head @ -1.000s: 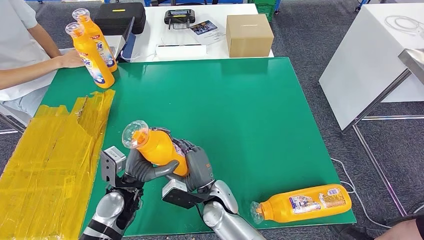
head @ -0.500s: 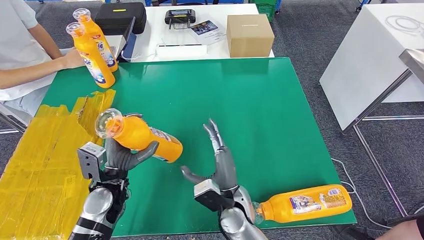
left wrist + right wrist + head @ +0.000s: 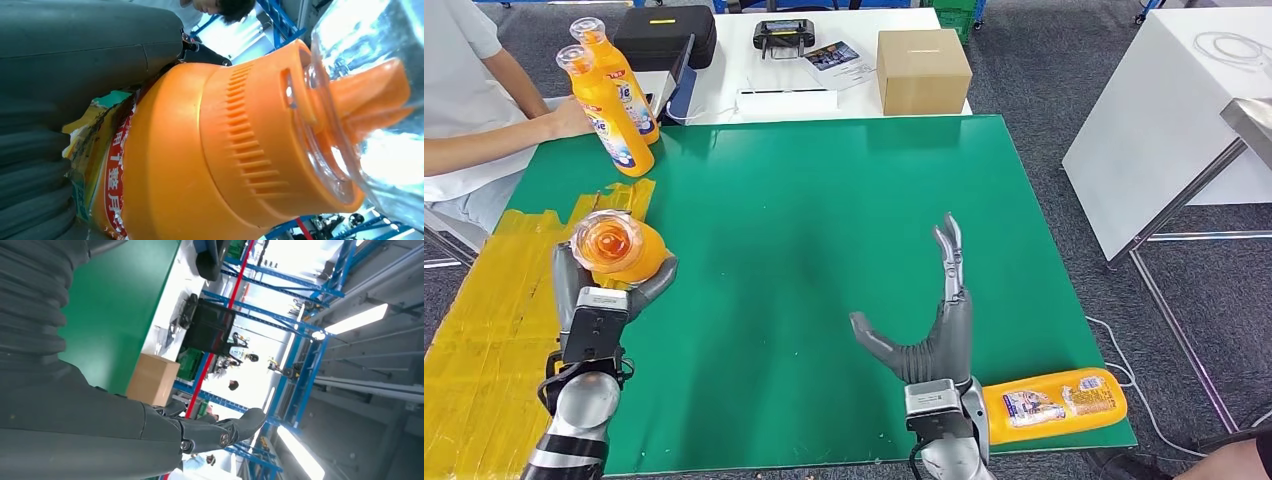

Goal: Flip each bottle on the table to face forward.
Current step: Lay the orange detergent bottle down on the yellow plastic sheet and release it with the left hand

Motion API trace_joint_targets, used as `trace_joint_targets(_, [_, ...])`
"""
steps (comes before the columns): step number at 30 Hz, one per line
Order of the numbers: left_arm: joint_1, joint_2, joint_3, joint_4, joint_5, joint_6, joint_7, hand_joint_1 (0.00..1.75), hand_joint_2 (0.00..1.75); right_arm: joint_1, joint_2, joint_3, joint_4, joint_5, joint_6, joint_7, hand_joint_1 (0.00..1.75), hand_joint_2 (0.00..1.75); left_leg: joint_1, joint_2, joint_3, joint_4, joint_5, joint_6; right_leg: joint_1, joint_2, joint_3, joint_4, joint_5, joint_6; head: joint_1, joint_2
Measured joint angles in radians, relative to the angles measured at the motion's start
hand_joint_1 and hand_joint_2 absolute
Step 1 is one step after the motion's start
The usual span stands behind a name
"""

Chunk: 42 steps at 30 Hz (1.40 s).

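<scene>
My left hand (image 3: 594, 300) grips an orange bottle (image 3: 616, 250) with a clear cap, held up near the green table's left side with its cap pointing at the camera. The left wrist view shows the bottle's orange shoulder (image 3: 200, 150) and clear cap close up, against my grey hand (image 3: 45, 125). My right hand (image 3: 934, 320) is raised over the table's front right, fingers spread, holding nothing. Another orange bottle (image 3: 1049, 398) lies on its side at the front right edge, partly behind my right wrist. Two more orange bottles (image 3: 609, 95) stand upright at the back left.
A person sits at the back left, a hand (image 3: 564, 118) beside the standing bottles. Yellow tape (image 3: 494, 310) covers the left table edge. A cardboard box (image 3: 921, 68), a black case (image 3: 664, 32) and a controller (image 3: 784, 35) sit on the white table behind.
My left hand carried the bottle to the left and turned its cap toward the camera. My right hand let go of it, opened and moved right toward the lying bottle.
</scene>
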State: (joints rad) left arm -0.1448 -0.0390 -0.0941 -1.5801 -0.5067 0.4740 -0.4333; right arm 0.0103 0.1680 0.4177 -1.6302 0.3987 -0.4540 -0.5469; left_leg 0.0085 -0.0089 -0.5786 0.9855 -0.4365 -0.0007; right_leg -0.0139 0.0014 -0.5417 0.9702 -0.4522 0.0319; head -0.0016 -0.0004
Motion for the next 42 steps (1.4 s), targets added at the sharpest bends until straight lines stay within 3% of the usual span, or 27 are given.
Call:
trace_joint_targets(2, [0.000, 0.003, 0.005, 0.000, -0.081, 0.036, 0.024, 1.75, 1.75, 0.004, -0.003, -0.003, -0.013, -0.001, -0.002, -0.001, 0.00, 1.75, 0.000, 0.000, 0.000, 0.000, 0.000, 0.000, 0.000, 0.000, 0.000, 0.000, 0.000, 0.000, 0.000, 0.000])
trace_joint_targets(6, [0.005, 0.027, 0.006, 0.012, -0.504, 0.127, 0.141, 1.75, 1.75, 0.021, -0.011, -0.022, -0.050, -0.018, -0.003, -0.002, 0.00, 1.75, 0.000, 0.000, 0.000, 0.000, 0.000, 0.000, 0.000, 0.000, 0.000, 0.000, 0.000, 0.000, 0.000, 0.000])
trace_joint_targets(10, [0.038, 0.074, 0.004, 0.047, -0.854, 0.154, 0.261, 1.75, 1.75, 0.041, -0.029, -0.065, -0.092, -0.067, 0.064, 0.002, 0.00, 1.75, 0.000, 0.001, 0.000, 0.000, 0.000, 0.000, 0.000, 0.001, 0.000, 0.000, 0.000, 0.000, 0.000, 0.000])
trace_joint_targets(13, [0.071, 0.122, 0.001, 0.098, -1.019, 0.175, 0.358, 1.75, 1.75, 0.053, -0.041, -0.104, -0.112, -0.100, 0.117, 0.000, 0.00, 1.75, 0.000, 0.001, 0.000, 0.000, 0.000, 0.000, 0.000, 0.001, -0.001, 0.000, 0.000, 0.000, 0.000, 0.000])
trace_joint_targets(19, [0.072, 0.278, -0.081, 0.241, -1.058, 0.207, 0.600, 1.75, 1.75, 0.059, -0.055, -0.147, -0.125, -0.126, 0.160, -0.007, 0.00, 1.75, 0.002, 0.001, 0.001, 0.000, 0.000, -0.001, 0.002, 0.001, -0.001, 0.000, 0.000, 0.000, 0.000, 0.000])
trace_joint_targets(24, [0.009, 0.360, -0.151, 0.414, -1.063, 0.218, 0.651, 1.75, 1.75, 0.051, -0.064, -0.151, -0.123, -0.139, 0.172, -0.015, 0.00, 1.75, 0.003, 0.001, 0.001, 0.000, 0.001, -0.001, 0.002, 0.001, 0.001, 0.000, 0.000, 0.000, 0.000, 0.000])
trace_joint_targets(28, [-0.064, 0.419, -0.215, 0.541, -1.063, 0.220, 0.755, 1.75, 1.75, 0.040, -0.070, -0.151, -0.114, -0.150, 0.183, -0.016, 0.00, 1.75, 0.002, 0.000, 0.001, 0.000, 0.001, -0.001, 0.002, 0.001, 0.001, 0.000, 0.000, 0.000, 0.000, 0.000])
trace_joint_targets(36, [-0.149, 0.465, -0.310, 0.662, -1.063, 0.222, 0.842, 1.75, 1.75, 0.019, -0.075, -0.150, -0.089, -0.160, 0.198, -0.016, 0.00, 1.75, 0.002, 0.000, 0.001, 0.000, 0.001, -0.001, 0.002, 0.001, 0.001, 0.000, 0.000, 0.000, 0.000, 0.000])
trace_joint_targets(42, [-0.211, 0.472, -0.362, 0.715, -1.063, 0.223, 0.810, 1.75, 1.75, -0.007, -0.076, -0.138, -0.054, -0.163, 0.204, -0.015, 0.00, 1.75, 0.003, 0.000, 0.001, 0.000, 0.001, -0.002, 0.002, 0.001, 0.001, 0.000, 0.000, 0.000, 0.000, 0.000])
